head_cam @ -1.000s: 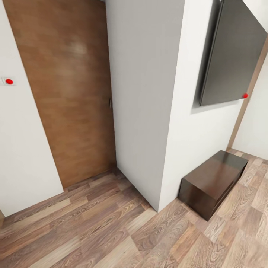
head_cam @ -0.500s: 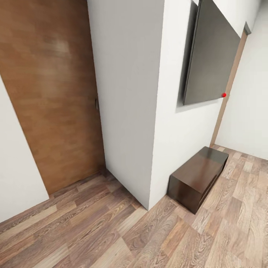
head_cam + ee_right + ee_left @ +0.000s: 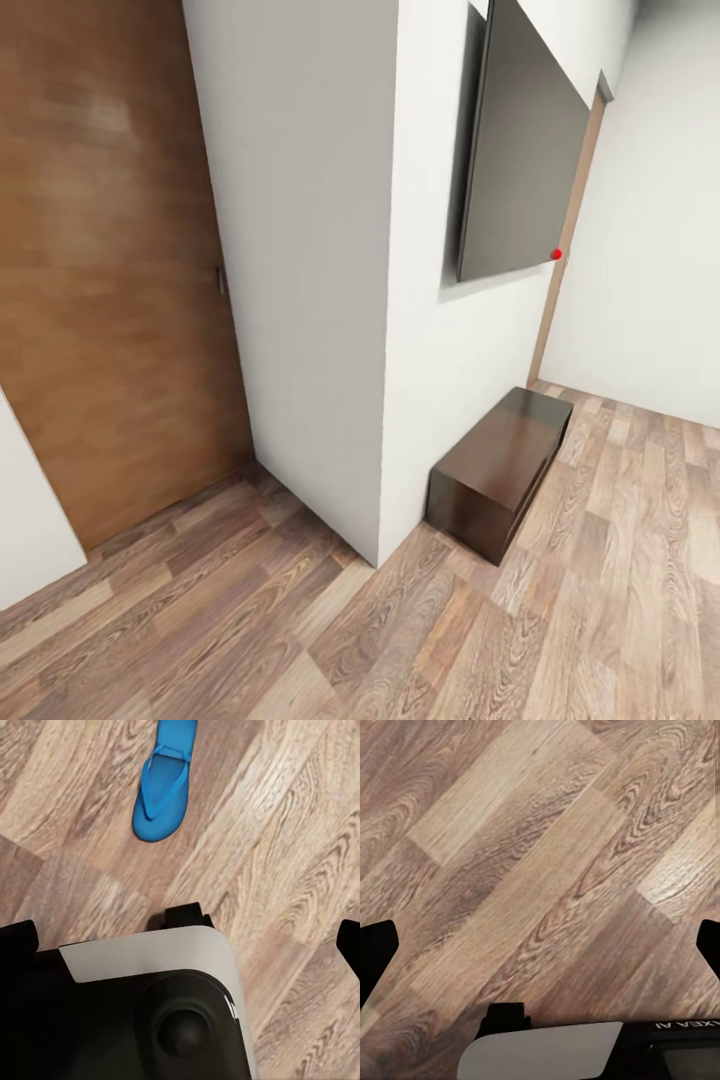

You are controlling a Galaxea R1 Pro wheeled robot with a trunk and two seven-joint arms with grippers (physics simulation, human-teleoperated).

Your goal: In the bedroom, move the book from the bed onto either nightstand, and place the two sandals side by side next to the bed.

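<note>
One bright blue flip-flop sandal [image 3: 166,787] lies flat on the brown wood-plank floor [image 3: 300,855] in the right wrist view, its straps up and one end cut off by the picture's edge, beyond a white and black part of the robot's body [image 3: 150,1012]. The right gripper's [image 3: 180,937] dark fingertips [image 3: 16,937] show at the two sides of that picture, far apart, so its jaws are spread and hold nothing. The left gripper's [image 3: 540,952] fingertips [image 3: 375,956] likewise sit at the two edges of the left wrist view over bare planks, jaws spread wide. From the head, a white wall corner [image 3: 385,300] juts forward; a large brown wooden door [image 3: 100,280] stands to its left, and to its right a flat dark wall-mounted screen [image 3: 520,160] hangs above a long low dark brown wooden cabinet [image 3: 500,465] set against the wall.
</note>
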